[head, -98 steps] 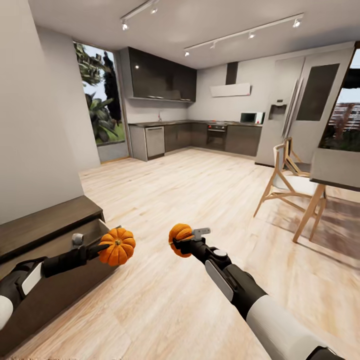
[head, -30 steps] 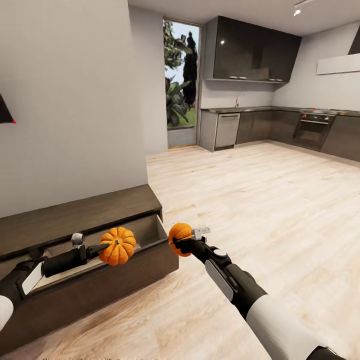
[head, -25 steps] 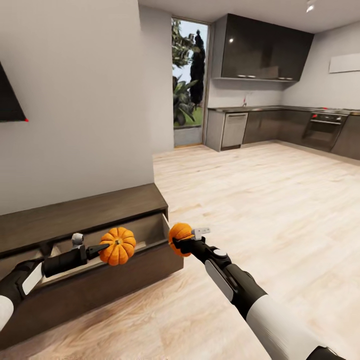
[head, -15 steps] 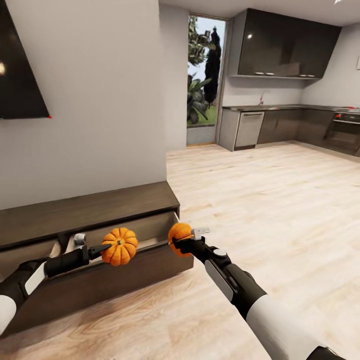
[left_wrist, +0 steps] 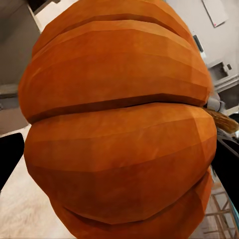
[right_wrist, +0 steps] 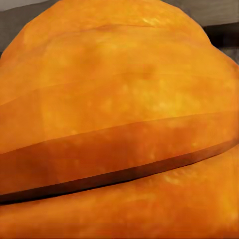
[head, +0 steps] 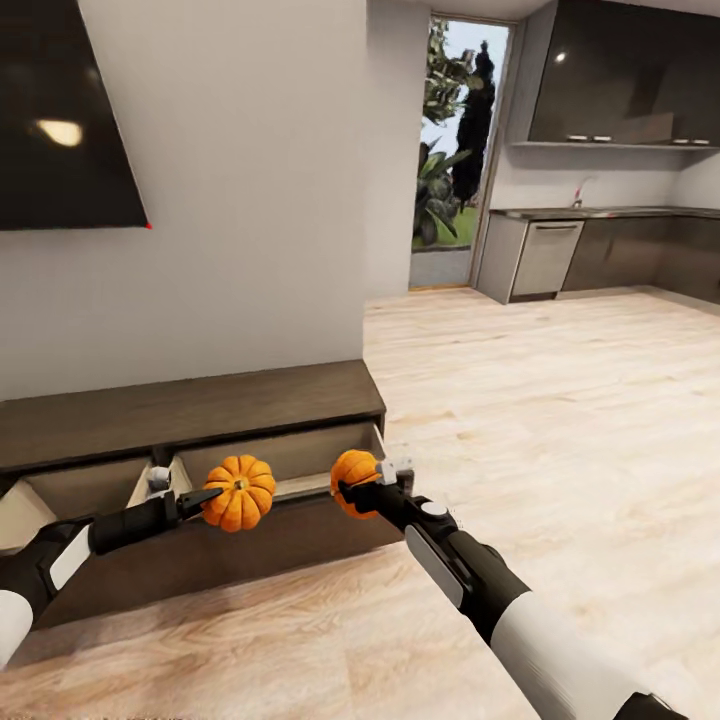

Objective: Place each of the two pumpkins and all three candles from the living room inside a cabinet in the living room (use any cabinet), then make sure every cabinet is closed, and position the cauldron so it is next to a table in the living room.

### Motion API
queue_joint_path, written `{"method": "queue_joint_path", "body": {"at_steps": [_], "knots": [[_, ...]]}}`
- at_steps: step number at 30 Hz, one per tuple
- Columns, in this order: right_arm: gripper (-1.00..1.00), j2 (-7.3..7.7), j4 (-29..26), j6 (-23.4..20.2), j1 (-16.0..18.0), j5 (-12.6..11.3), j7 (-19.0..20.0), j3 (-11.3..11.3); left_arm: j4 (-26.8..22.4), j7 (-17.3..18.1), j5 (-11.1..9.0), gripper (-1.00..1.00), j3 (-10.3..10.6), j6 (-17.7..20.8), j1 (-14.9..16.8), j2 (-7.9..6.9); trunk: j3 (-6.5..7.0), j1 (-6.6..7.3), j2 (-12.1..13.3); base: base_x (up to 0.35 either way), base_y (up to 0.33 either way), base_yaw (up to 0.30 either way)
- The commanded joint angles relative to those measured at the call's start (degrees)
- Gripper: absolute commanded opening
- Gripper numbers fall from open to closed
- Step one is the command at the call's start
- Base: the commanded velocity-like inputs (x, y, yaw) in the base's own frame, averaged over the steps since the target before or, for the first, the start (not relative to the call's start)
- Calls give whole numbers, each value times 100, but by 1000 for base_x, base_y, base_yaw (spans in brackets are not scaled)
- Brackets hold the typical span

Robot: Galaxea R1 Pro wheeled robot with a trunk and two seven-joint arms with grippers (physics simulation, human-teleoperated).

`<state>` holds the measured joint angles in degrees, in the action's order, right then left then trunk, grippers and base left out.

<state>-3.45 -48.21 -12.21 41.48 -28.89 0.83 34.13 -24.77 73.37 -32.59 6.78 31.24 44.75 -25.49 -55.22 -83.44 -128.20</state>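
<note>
Living-room wall ahead, dark screen (head: pixel 60 110) mounted upper left, kitchen units (head: pixel 600 250) and glass door (head: pixel 450 150) further back right, pale wood floor (head: pixel 560 420). Low dark-brown cabinet (head: pixel 190 405) against the wall, two fronts pulled open, insides showing pale. Left gripper (head: pixel 205 497) clamped on left pumpkin (head: pixel 238 492), held in the air in front of the right-hand open compartment, stem facing the camera. Right gripper (head: pixel 362 487) clamped on right pumpkin (head: pixel 354 481), held just off the cabinet's right end, near the open front's corner. Pumpkins side by side, apart, not touching. Left wrist view: ribbed orange skin (left_wrist: pixel 119 124) close up, stem tip at one edge. Right wrist view: orange skin (right_wrist: pixel 119 124) edge to edge.
</note>
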Motion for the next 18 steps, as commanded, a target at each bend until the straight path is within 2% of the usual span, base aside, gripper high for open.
{"method": "queue_joint_path", "body": {"at_steps": [1, 4, 10, 18], "knots": [[-100, 2, -5, -1, 3, 19, -8, 81, -1, 2, -2, -100, -2, -4, 1, 0, -5, 0, 0, 141, -295, 255], [-100, 1, -11, -1, 2, 22, -12, 243, 4, 2, -2, -100, -2, -4, 1, 5, -20, 0, 0, 149, -297, 255], [-100, 3, -11, -1, 4, 18, -2, 286, 7, 2, -10, -100, -2, -4, -1, 41, -49, 0, 0, 169, -249, 255], [-100, 11, -17, -4, 9, 16, 15, 279, 150, 2, -19, -100, -18, -11, 0, 52, -86, 0, 0, 294, -40, 242]]}}
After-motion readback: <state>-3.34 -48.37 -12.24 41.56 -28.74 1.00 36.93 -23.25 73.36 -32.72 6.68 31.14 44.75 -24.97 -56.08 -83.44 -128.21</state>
